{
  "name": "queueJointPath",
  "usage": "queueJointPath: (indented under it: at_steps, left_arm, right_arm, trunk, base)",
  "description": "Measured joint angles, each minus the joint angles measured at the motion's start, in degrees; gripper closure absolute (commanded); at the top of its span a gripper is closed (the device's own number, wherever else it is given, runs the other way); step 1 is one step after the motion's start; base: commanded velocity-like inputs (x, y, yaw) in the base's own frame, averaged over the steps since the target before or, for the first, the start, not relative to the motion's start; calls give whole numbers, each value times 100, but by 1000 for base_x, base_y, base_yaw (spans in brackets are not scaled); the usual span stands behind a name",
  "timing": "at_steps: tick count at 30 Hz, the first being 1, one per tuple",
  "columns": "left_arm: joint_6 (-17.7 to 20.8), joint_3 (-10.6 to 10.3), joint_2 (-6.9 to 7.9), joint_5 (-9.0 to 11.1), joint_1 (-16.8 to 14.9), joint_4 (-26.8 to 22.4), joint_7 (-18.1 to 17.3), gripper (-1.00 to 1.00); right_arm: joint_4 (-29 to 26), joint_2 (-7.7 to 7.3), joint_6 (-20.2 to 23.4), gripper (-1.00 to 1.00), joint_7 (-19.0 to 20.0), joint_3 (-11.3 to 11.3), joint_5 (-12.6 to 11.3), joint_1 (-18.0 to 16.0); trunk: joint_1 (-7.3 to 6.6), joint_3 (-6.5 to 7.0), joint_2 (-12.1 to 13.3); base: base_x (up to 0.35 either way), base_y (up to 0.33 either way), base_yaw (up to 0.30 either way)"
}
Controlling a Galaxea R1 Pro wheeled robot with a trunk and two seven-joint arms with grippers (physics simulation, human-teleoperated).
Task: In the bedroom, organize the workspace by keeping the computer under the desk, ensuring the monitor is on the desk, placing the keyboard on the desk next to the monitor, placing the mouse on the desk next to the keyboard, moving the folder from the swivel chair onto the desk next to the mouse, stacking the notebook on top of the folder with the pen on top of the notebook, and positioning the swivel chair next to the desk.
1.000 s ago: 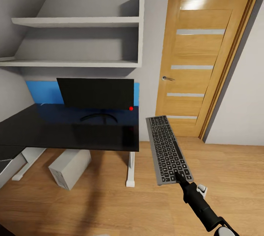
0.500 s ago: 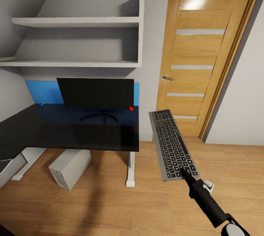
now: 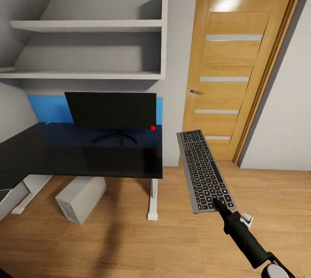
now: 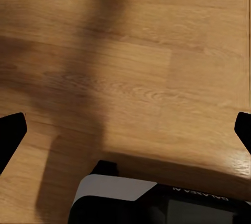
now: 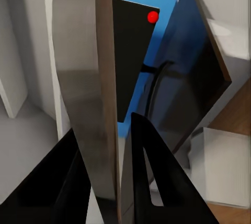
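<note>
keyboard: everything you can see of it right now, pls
The keyboard is a slim, long, flat board with a grey, metal-looking frame and rows of black keys. It is off the desk, held in the air to the right of the desk's end, over the wood floor and in front of the door. Its key face points up, tilted toward the head camera, long axis running away from the robot. The right gripper is shut on its near short end. In the right wrist view its plain grey underside shows, clamped between the black fingers.
</note>
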Motion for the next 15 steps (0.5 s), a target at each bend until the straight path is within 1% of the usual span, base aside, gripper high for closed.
queueJointPath:
  at_steps: [8, 11, 15]
  left_arm:
    - [-37, 8, 2, 4, 0, 32, 0, -100]
    - [-41, 9, 2, 7, 0, 34, 0, -100]
    - [-45, 10, 2, 6, 0, 36, 0, -100]
  right_arm:
    - [36, -1, -3, 100, 0, -1, 8, 0]
    - [39, -1, -6, 100, 0, -6, 13, 0]
    - [46, -6, -8, 100, 1, -17, 17, 0]
  trunk:
    - [0, 0, 0]
    - [-2, 0, 0]
    - [-3, 0, -1]
  base:
    - [14, 0, -248]
    - [168, 11, -261]
    - [278, 57, -262]
